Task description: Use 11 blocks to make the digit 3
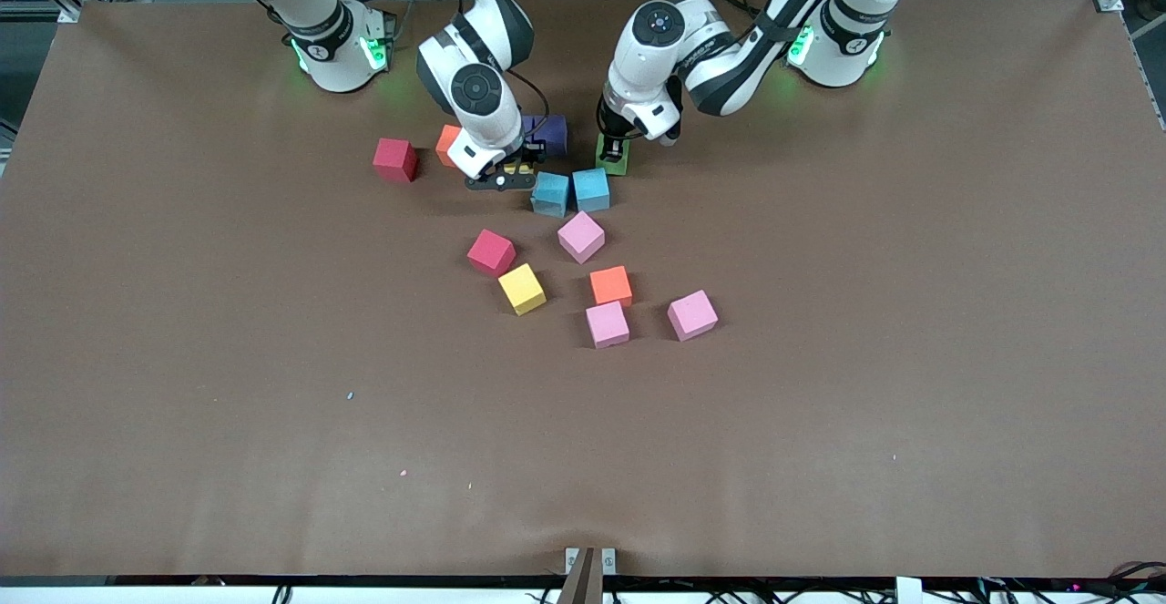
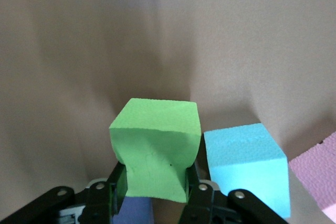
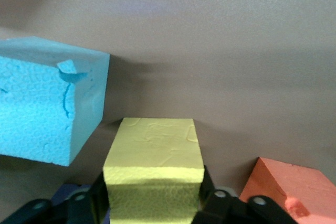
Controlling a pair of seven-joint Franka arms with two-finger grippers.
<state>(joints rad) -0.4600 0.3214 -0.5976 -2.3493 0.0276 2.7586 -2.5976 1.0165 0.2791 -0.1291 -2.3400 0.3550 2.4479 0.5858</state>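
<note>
Left gripper (image 2: 155, 195): clamps green block (image 2: 156, 148), dented, beside blue block (image 2: 247, 166) on counter (image 1: 820, 358) | Right gripper (image 3: 155, 203): straddles yellow block (image 3: 155, 169), hold uncertain | We judge blocks light, soft; grip flat sides lightly.

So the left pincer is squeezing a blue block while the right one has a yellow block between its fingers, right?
Not quite: the left pincer is squeezing a green block, as the left wrist view shows; a blue block only sits beside it. The right pincer does have a yellow block between its fingers.
</note>
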